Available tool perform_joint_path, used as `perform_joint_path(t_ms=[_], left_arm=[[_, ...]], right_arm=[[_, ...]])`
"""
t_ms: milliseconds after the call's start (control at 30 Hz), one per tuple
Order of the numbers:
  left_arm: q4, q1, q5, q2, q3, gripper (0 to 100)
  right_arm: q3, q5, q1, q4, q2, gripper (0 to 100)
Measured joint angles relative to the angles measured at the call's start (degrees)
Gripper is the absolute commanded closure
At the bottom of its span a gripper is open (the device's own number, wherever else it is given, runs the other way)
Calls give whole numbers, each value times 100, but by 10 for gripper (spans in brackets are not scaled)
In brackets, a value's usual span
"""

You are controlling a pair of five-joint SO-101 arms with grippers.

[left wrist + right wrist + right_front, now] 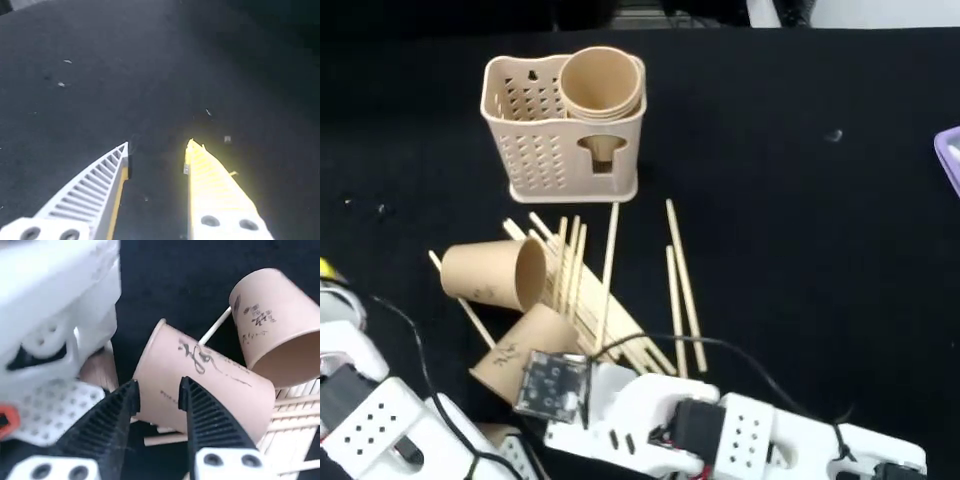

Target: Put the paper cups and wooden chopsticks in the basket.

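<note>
A beige slotted basket (535, 150) stands at the back with paper cups (602, 82) stacked in its right compartment. Two more paper cups lie on their sides: one (492, 272) (275, 325) beside the chopsticks, the other (518, 352) (215, 385) just ahead of the right arm (650, 415). My right gripper (159, 387) is partly closed at this nearer cup's rim, one finger over its outer wall. Wooden chopsticks (610, 270) (295, 410) are scattered between the cups and the basket. My left gripper (157, 150) is open above bare black cloth.
The left arm (370, 420) (55, 315) sits at the front left, close to the nearer cup. A beige shape (505, 437) shows partly under it. A purple object (950, 155) is at the right edge. The black cloth stretches bare on the right.
</note>
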Motion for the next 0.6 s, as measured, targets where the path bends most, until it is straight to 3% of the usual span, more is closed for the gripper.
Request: perform_joint_path(t_ms=[167, 333, 600], left_arm=[[-97, -167, 492, 0, 0, 809], [-97, -211, 721, 0, 0, 809], [-97, -220, 774, 0, 0, 809]], right_arm=[[53, -114, -79, -79, 0, 842], [255, -123, -536, -176, 0, 694], [835, -105, -536, -941, 0, 729]])
